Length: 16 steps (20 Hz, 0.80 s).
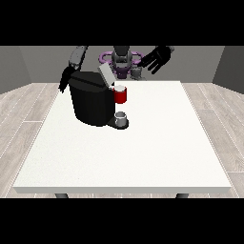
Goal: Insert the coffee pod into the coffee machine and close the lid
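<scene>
nearest, white table [143, 162], legs cut off below. further back, black coffee machine [90, 102] with lid [106, 75] raised, red pod holder [121, 96], small grey cup [121, 118] beneath; coffee pod not discernible. behind it, hand at the view's left [64, 81] mostly hidden, finger state unclear. hand at the view's right [157, 58] raised, fingers spread, holding nothing. grey plank floor [28, 105], grey walls.
</scene>
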Motion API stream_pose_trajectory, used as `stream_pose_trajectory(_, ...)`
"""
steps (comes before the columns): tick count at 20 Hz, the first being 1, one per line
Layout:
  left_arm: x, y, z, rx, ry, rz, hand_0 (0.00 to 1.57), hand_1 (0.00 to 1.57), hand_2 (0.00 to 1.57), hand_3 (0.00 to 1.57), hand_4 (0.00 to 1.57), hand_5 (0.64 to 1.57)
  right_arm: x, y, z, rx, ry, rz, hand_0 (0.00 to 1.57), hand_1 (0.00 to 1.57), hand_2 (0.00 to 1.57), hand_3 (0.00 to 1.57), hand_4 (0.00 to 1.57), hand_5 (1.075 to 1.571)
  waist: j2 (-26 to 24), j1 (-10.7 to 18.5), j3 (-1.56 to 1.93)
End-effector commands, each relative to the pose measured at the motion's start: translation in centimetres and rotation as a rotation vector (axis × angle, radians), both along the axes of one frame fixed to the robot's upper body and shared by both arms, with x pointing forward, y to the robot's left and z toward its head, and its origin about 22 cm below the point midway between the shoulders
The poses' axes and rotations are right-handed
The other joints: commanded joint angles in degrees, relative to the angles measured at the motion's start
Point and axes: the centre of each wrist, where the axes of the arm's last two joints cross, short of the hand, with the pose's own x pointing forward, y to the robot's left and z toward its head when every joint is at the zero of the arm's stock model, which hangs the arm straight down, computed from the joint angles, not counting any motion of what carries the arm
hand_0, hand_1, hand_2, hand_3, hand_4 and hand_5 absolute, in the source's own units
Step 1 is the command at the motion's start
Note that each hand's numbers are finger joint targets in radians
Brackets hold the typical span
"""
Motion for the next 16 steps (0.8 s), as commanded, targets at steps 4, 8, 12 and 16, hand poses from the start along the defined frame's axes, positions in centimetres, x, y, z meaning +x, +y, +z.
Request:
stream_pose_trajectory(4,-6.1,-0.9,-15.0,-0.493,0.312,0.063,0.00,0.00,0.00,0.00,0.27,1.571,-5.8,-1.5,-5.0,-0.006,0.127,-0.095,0.00,0.00,0.00,0.00,0.00,1.571,-12.14,7.53,0.02)
stream_pose_trajectory(8,-9.6,0.8,-19.5,-0.513,0.430,0.111,0.00,0.00,0.00,0.00,0.39,1.571,-4.3,-1.0,-2.8,0.039,0.123,-0.053,0.00,0.00,0.00,0.00,0.00,1.571,-17.33,7.60,0.04)
stream_pose_trajectory(12,-10.5,2.2,-20.2,-0.517,0.490,0.167,0.00,0.00,0.00,0.00,0.39,1.571,-3.5,1.1,-1.5,0.079,0.029,0.075,0.00,0.00,0.00,0.00,0.00,1.571,-20.07,8.28,0.08)
stream_pose_trajectory(16,-12.3,3.6,-21.6,-0.523,0.503,0.204,0.00,0.00,0.00,0.00,0.40,1.571,-1.8,2.7,1.6,0.084,-0.036,0.229,0.00,0.00,0.00,0.00,0.00,1.571,-21.23,7.56,0.06)
